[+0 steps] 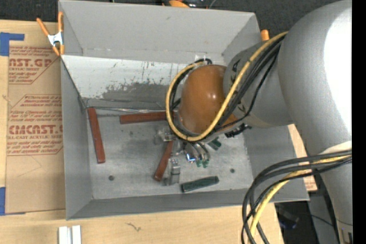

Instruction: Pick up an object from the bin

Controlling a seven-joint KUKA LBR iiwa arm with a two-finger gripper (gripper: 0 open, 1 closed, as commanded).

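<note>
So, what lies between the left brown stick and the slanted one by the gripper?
In the camera view, only bare bin floor separates left stick and slanted stick.

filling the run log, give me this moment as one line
gripper: low over slanted brown stick, mid bin | nearby: dark green bar, level brown stick | left: long brown stick

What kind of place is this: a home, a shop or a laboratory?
Most likely a robotics laboratory or test cell. A large silver robot arm with loose yellow and black cables reaches into a grey metal bin that holds a few reddish-brown sticks.
</note>
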